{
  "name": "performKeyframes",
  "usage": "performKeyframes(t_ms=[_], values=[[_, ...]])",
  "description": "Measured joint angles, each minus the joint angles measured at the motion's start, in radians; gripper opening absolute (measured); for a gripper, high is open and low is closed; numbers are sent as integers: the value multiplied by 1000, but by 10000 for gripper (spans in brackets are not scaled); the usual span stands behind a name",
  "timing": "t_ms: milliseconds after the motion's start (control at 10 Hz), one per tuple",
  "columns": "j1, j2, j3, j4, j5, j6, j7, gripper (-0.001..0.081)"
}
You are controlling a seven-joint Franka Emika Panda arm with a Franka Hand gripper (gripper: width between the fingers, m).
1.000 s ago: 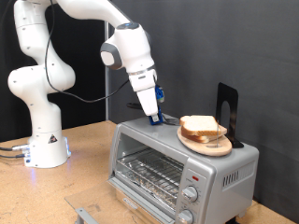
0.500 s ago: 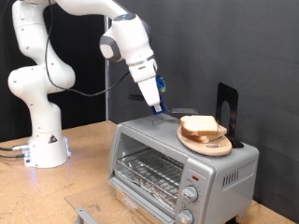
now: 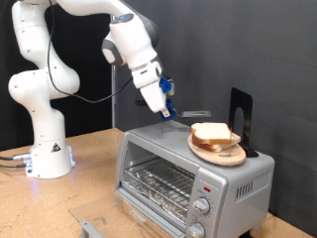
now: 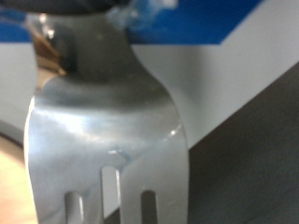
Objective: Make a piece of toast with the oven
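Note:
The piece of toast [image 3: 211, 133] lies on a round wooden plate [image 3: 224, 155] on top of the silver oven [image 3: 173, 164], whose glass door is lowered open in front of the wire rack. My gripper [image 3: 166, 107] hangs above the oven's top, toward the exterior view's left of the toast, and is shut on a metal spatula [image 3: 194, 114]. The spatula points to the exterior view's right, above the toast and not touching it. In the wrist view the spatula [image 4: 107, 112] fills the picture, slotted blade outward.
A black upright stand [image 3: 241, 111] sits on the oven top behind the plate. The oven's two knobs [image 3: 201, 206] are at its front right. The arm's white base [image 3: 47, 154] stands on the wooden table at the exterior view's left. The oven door's metal handle shows near the exterior view's bottom edge.
The gripper has lifted off the oven top and drawn up, carrying the spatula. The spatula now lies nearly level. Toast and plate have not moved.

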Motion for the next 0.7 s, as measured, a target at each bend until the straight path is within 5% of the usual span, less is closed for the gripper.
performKeyframes(t_ms=[500, 700], values=[[-13, -130, -72, -122, 66, 93, -65, 400], [-61, -159, -77, -163, 57, 130, -63, 400]])
